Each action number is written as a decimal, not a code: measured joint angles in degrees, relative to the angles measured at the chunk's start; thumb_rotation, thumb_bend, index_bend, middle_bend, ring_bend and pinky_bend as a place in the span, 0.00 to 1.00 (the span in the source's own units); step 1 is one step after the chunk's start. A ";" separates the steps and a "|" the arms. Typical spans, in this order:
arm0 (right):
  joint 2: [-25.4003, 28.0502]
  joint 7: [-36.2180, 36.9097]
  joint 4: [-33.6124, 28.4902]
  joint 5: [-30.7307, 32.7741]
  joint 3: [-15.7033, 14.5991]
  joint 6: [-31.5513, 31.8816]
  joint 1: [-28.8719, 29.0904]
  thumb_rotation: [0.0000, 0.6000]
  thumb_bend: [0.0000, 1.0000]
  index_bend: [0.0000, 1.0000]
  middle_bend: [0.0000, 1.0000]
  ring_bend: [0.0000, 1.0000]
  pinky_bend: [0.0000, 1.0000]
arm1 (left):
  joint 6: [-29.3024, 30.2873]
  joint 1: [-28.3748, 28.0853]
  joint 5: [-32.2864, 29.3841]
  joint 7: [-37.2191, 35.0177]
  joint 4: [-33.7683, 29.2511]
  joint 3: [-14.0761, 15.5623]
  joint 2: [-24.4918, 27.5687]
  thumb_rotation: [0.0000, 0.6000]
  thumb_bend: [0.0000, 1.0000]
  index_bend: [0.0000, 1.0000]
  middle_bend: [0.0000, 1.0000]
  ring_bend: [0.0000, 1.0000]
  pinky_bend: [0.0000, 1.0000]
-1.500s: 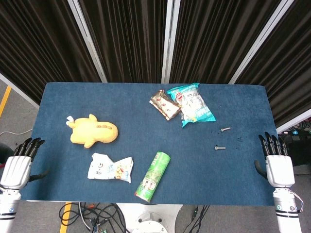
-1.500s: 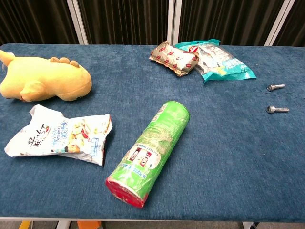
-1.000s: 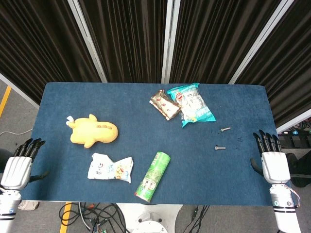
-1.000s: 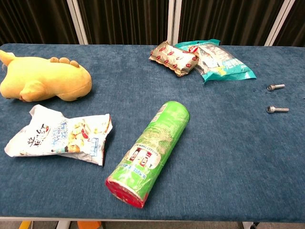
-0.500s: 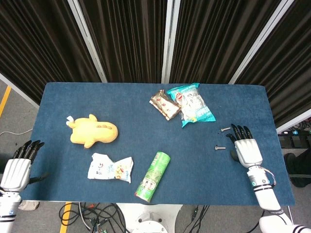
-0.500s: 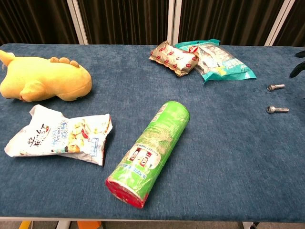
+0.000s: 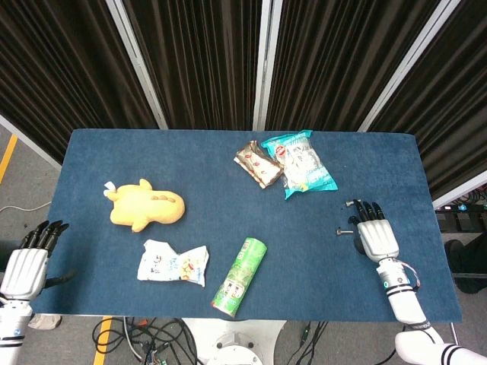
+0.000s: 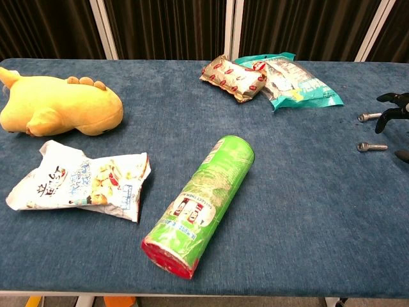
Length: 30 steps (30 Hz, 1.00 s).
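My right hand (image 7: 374,234) hovers over the blue table (image 7: 213,171) at its right side, fingers spread and holding nothing. Its dark fingertips (image 8: 393,104) lie close to two small metal bolts, one further back (image 8: 369,116) and one nearer (image 8: 370,147). In the head view the nearer bolt (image 7: 343,231) lies just left of the palm. My left hand (image 7: 27,266) hangs off the table's left front corner, fingers extended and empty. It does not show in the chest view.
A green chip can (image 7: 240,276) lies on its side near the front edge. A crumpled white snack bag (image 7: 173,263) and a yellow plush toy (image 7: 145,204) sit at the left. A brown packet (image 7: 258,163) and a teal bag (image 7: 300,162) lie at the back.
My right hand has moved from off the table's right edge inward over the cloth to the two bolts. The left hand has barely shifted.
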 measured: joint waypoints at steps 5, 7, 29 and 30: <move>-1.21 0.72 1.73 0.32 -0.22 -0.49 0.42 1.00 0.30 0.38 0.02 0.00 0.00 | -0.08 0.00 0.00 -0.19 0.17 0.04 0.08 1.00 0.00 0.14 0.12 0.05 0.17; -1.66 1.01 2.43 0.43 -0.26 -0.55 0.56 1.00 0.31 0.40 0.03 0.00 0.00 | -0.15 0.00 -0.06 -0.23 0.20 0.03 0.10 1.00 0.00 0.14 0.12 0.05 0.17; -3.49 2.00 5.03 0.60 -0.43 -0.28 1.67 1.00 0.31 0.53 0.03 0.00 0.00 | -0.36 0.22 -0.35 -0.40 0.33 0.17 0.04 1.00 0.00 0.14 0.12 0.05 0.17; -3.50 2.00 5.04 0.61 -0.48 -0.24 1.65 1.00 0.31 0.54 0.03 0.00 0.00 | -0.34 0.23 -0.35 -0.43 0.34 0.15 0.04 1.00 0.00 0.14 0.12 0.05 0.17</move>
